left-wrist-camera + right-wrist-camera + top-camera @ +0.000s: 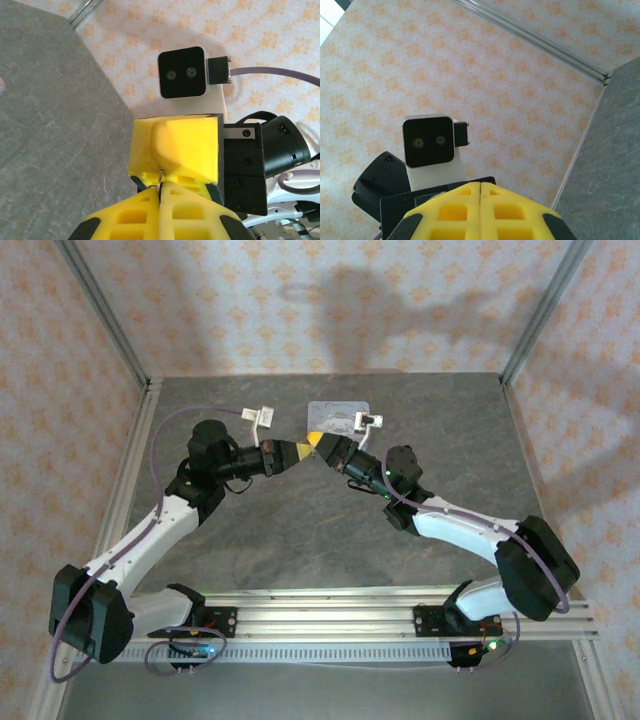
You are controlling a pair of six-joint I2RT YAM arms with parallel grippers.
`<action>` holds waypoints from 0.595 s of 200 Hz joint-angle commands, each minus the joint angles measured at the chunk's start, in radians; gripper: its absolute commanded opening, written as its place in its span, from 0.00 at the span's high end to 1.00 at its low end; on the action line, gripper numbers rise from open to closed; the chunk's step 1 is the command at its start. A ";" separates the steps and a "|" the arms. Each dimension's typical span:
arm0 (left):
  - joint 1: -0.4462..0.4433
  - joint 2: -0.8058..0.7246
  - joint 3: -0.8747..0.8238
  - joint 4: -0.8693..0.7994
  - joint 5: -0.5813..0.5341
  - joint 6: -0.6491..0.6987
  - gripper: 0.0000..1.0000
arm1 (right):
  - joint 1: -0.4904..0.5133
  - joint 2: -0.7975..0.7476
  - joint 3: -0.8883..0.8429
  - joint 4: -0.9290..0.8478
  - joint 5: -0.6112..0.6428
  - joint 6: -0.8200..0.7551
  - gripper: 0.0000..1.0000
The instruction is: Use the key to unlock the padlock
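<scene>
The left gripper (160, 189) is clenched, its yellow fingers pressed together on a thin metal piece (159, 179) right at their tips; whether this is the key or the padlock's shackle I cannot tell. The right gripper (319, 442) is clenched too and meets the left tip to tip above the table (300, 530), nothing visible between its fingers. A light-blue tin (335, 416) lies just beyond it.

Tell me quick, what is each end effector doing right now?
Left end effector: closed, a thin metal piece at its tips; grip cannot be told.
Right end effector: closed, nothing seen held.
</scene>
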State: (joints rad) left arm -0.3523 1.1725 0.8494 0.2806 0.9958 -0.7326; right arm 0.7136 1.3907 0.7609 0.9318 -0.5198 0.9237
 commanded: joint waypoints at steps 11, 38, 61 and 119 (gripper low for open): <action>-0.001 -0.008 0.036 -0.012 0.026 0.054 1.00 | 0.012 0.011 0.030 0.021 -0.003 -0.019 1.00; 0.001 -0.030 0.041 -0.105 0.001 0.136 1.00 | 0.012 -0.020 0.027 -0.068 0.031 -0.063 0.99; 0.007 -0.046 0.041 -0.190 -0.030 0.193 1.00 | 0.012 -0.075 0.054 -0.250 0.066 -0.145 0.78; 0.014 -0.029 0.033 -0.307 -0.092 0.350 1.00 | -0.006 -0.174 0.121 -0.637 0.215 -0.274 0.39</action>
State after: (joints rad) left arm -0.3504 1.1477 0.8520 0.0475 0.9382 -0.4889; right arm 0.7208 1.2610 0.8417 0.4759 -0.3958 0.7307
